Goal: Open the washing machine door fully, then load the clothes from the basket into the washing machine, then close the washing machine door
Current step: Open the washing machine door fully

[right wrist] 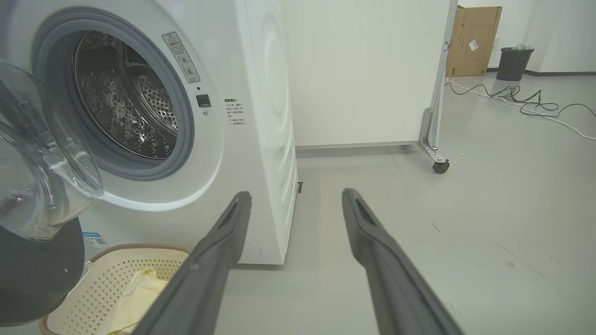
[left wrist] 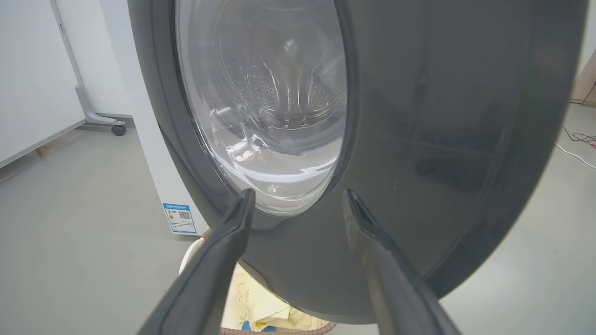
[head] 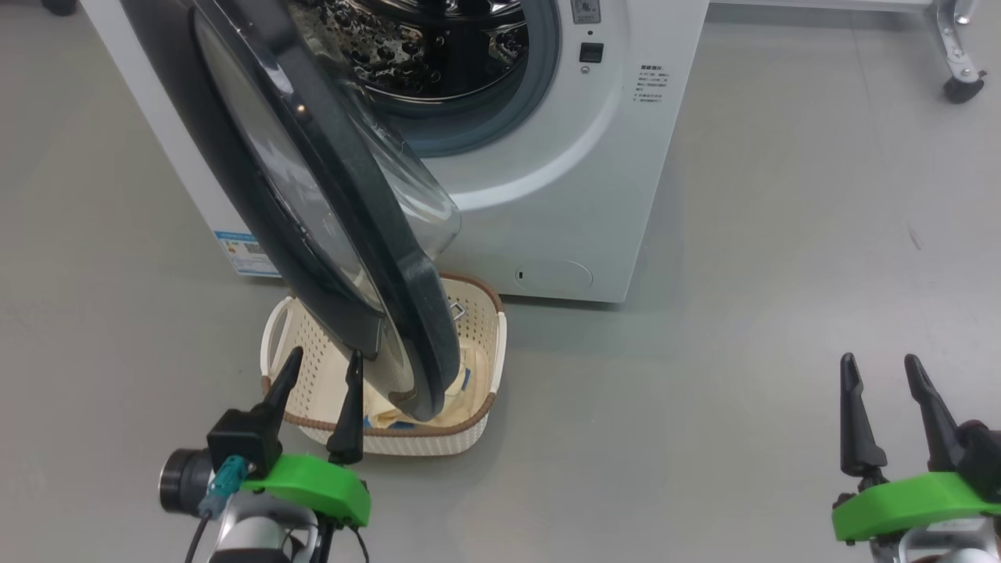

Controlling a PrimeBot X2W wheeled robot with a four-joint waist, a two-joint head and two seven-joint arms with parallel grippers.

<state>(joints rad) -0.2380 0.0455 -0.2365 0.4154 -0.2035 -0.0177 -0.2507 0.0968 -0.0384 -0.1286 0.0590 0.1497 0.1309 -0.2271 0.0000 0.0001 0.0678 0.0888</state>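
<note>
Grey floor [head: 782,313], basket [head: 496,344] beneath washing machine door [head: 422,313], left tool [head: 324,356] splayed

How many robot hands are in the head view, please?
2. The left hand, lower left, by the basket; the right hand, lower right, above the floor. None seems hidden.

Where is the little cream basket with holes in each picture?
Head view: cream perforated plastic basket low, left of centre, under the black-rimmed round door.
Left wrist view: basket at bottom edge, below the door.
Right wrist view: basket in bottom-left corner.
Shared landmark: small blue sticker just above it.
</note>
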